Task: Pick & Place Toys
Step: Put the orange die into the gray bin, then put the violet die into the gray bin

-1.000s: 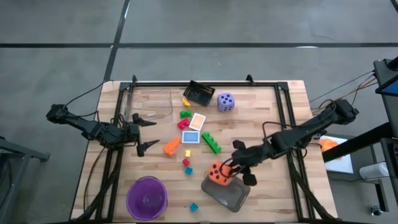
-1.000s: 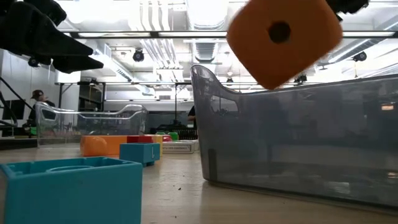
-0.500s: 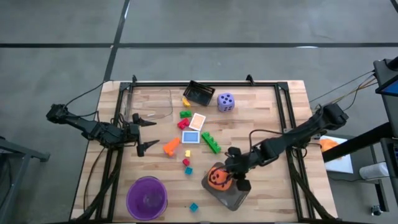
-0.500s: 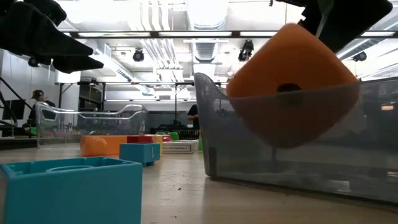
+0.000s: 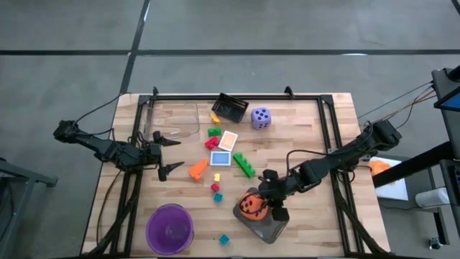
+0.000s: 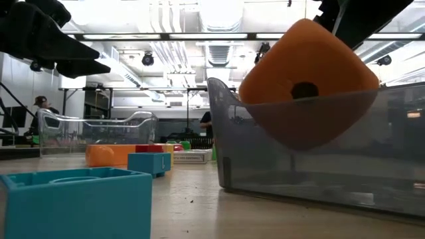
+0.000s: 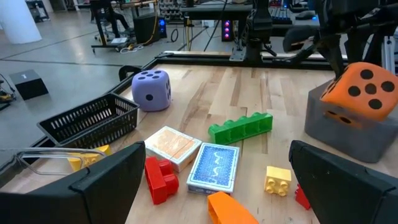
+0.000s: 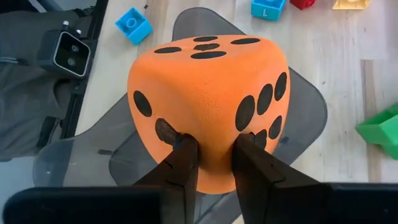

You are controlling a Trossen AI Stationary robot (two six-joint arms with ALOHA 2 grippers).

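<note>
Wooden slats run under everything. Over the grey tray (image 5: 260,221), the right gripper (image 8: 208,163) pinches the orange die (image 8: 208,109), fingers narrow, the die tilted, half below the tray's rim. Released askew, it could catch the wall and tumble out. The right wrist view shows that pinch best; the low view shows depth. The left gripper (image 5: 168,152), well apart, gapes wide and holds nothing.

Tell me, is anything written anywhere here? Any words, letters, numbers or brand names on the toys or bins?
"L": on a small blue plastic block, in the right wrist view.
A round mark, maybe "O": on a second blue plastic block; cannot tell if it is a letter.
Orange foam die and purple foam die: dots only, no numerals.
Blue-backed card: pattern only.
Nothing else is readable.
</note>
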